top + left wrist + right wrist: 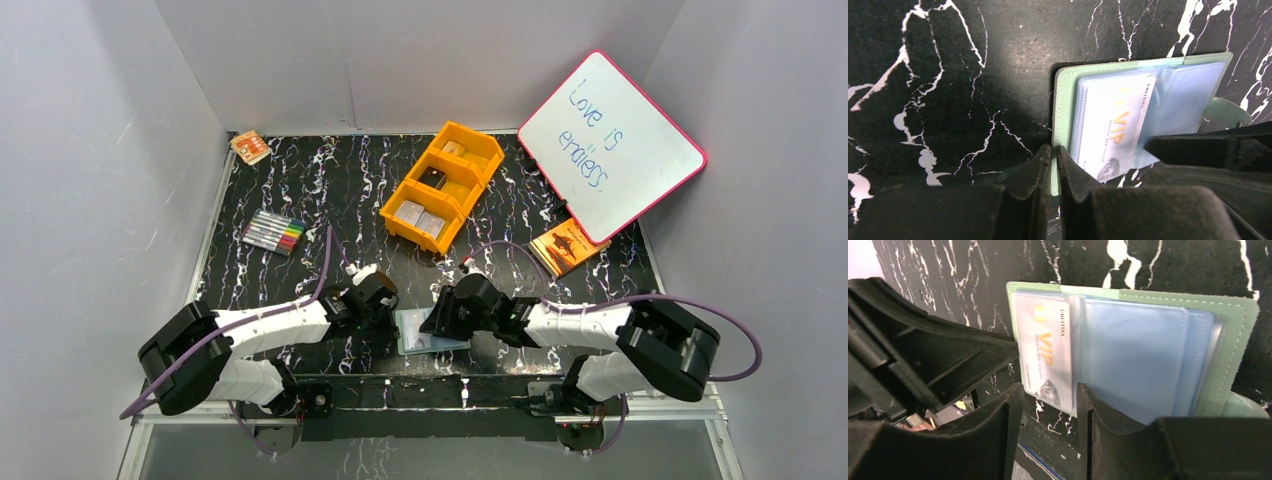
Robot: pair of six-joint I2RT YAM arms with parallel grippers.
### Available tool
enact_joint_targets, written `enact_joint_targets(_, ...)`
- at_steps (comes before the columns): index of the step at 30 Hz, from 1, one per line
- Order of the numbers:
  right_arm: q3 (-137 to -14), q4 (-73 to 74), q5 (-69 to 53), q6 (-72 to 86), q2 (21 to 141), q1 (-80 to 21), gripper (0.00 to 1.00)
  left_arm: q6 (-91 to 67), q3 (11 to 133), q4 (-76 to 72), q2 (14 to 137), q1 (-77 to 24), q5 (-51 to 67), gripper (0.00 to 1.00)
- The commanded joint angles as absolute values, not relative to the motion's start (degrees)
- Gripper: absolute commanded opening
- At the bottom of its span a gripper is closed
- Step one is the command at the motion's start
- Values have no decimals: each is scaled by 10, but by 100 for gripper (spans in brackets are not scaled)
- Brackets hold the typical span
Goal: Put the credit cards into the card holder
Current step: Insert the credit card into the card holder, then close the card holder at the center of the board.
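Holder (pixel 420 335) lies open on the desk (pixel 300 190), with a silver VIP card (pixel 1113 125) part-way into its leftmost clear pocket. Left claw (pixel 1052 162) is pinched tight on the holder's left cover edge. Right claw (pixel 1048 395) is at the holder's near edge, jaws parted and gripping nothing, close to the card's jutting end. Other cards (pixel 411 212) sit in the tray (pixel 470 160) beyond the holder.

card holder (pixel 425 338): near edge hidden, top view | card (pixel 1113 125) small print: unreadable | tray (pixel 492 152) contents: too small
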State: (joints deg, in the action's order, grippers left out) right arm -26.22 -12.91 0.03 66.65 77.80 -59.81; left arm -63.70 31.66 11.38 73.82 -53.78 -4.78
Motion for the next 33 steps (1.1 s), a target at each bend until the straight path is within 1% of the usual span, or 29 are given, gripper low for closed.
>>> enact_joint_targets(1, -316, -27, 32, 628, 724, -602, 55, -634, 308, 173, 714, -542, -70, 8)
enact_joint_targets(3, -338, 41, 50, 615, 704, -602, 59, -634, 311, 180, 708, -542, -76, 8)
enact_joint_targets(8, -385, 192, 109, 560, 648, -601, 65, -634, 318, 199, 686, -542, -87, 8)
enact_joint_targets(12, -425, 301, 168, 504, 654, -600, 75, -637, 321, 214, 659, -542, -94, 10)
enact_joint_targets(15, -427, 321, 168, 475, 677, -596, 78, -639, 323, 225, 641, -542, -100, 12)
enact_joint_targets(20, -417, 313, 172, 473, 718, -584, 77, -643, 320, 243, 617, -542, -110, 15)
enact_joint_targets(22, -414, 305, 176, 472, 733, -580, 75, -645, 316, 246, 611, -542, -109, 16)
enact_joint_targets(24, -413, 294, 179, 471, 745, -578, 70, -647, 310, 248, 605, -542, -109, 16)
enact_joint_targets(30, -411, 257, 189, 456, 758, -564, 51, -653, 294, 247, 599, -542, -110, 16)
enact_joint_targets(32, -411, 247, 190, 448, 765, -559, 40, -654, 289, 245, 599, -542, -110, 16)
enact_joint_targets(33, -412, 245, 189, 444, 766, -557, 33, -655, 286, 244, 599, -542, -110, 16)
